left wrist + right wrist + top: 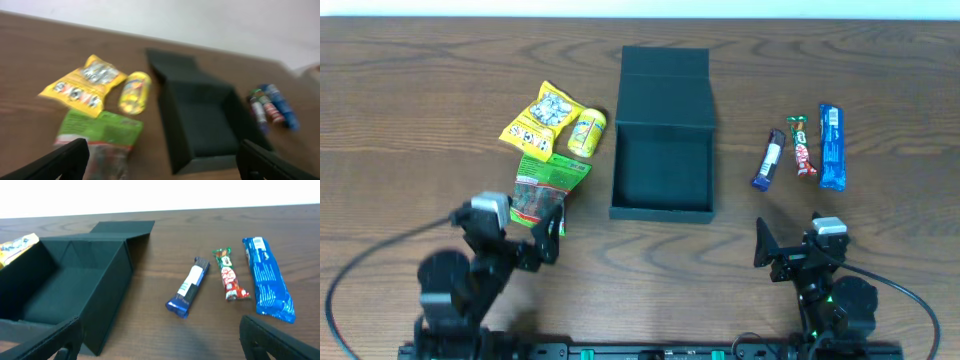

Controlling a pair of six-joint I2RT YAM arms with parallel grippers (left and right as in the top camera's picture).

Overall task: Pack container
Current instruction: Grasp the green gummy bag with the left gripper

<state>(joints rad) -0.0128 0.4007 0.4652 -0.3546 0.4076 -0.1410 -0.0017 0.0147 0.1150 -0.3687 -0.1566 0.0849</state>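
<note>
Two-arm table scene, nearest items first. The left gripper (548, 236) hangs at the near edge with its fingers (65, 161) spread wide and nothing between them; one finger overlaps the near end of a green packet (546, 186) in the overhead view, but they do not touch. The right gripper (786, 246) is likewise spread wide and empty, above bare table (420, 80). The container (662, 170), a dark teal box, sits at table centre between the two arms, well apart from both, its interior empty; its lid flap (665, 85) lies open on the far side. To the right lie a dark blue bar (769, 160), a red-and-green bar (801, 146) and a blue bar (831, 147), side by side. To the left, beyond the green packet, lie a yellow packet (542, 118) and a small yellow pouch (587, 132), the pouch just beside the container.
</note>
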